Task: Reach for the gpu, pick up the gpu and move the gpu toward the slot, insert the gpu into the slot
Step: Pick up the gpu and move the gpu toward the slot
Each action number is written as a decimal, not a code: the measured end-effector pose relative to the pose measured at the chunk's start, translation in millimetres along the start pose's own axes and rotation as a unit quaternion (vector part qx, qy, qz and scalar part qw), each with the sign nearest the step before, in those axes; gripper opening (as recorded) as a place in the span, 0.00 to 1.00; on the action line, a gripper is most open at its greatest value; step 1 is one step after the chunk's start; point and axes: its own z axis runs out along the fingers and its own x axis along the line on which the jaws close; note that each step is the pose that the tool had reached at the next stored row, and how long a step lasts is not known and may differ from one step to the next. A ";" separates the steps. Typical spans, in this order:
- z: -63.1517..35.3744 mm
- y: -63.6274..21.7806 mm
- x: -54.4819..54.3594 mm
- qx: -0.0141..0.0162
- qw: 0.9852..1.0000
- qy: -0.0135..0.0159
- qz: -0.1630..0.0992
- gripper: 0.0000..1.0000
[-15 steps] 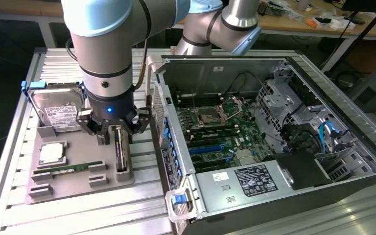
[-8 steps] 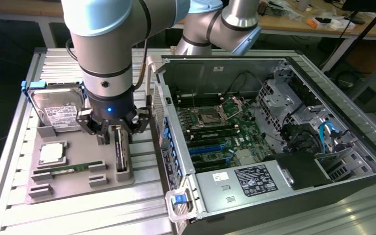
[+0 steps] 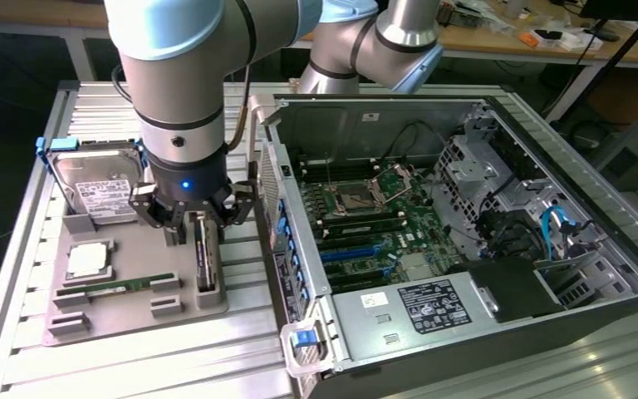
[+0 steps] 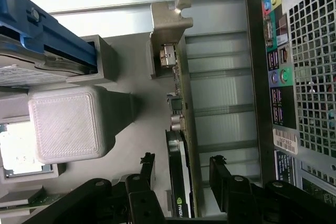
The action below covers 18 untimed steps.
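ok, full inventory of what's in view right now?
gpu: one, black, on edge in the tray, between the open fingers
slot: several, blue and black, on the motherboard
hard drive: one, silver with white label, tray's far end
processor: one, silver, on the tray
memory stick: one, green, on the tray
tray: one, grey, on the table
motherboard: one, green, inside the case
case: one, grey, open, exterior view's right
table: one, slatted metal
arm: one, grey, above the tray
gripper: one, black, open, straddling the gpu
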 end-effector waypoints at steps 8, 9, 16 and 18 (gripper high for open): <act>0.0 0.0 0.0 0.000 1.000 0.000 0.000 0.34; 0.0 0.0 0.0 0.000 1.000 0.000 0.000 0.29; 0.0 0.0 0.0 0.000 1.000 0.000 0.000 0.28; -0.2 0.0 0.0 0.000 1.000 0.000 0.000 0.28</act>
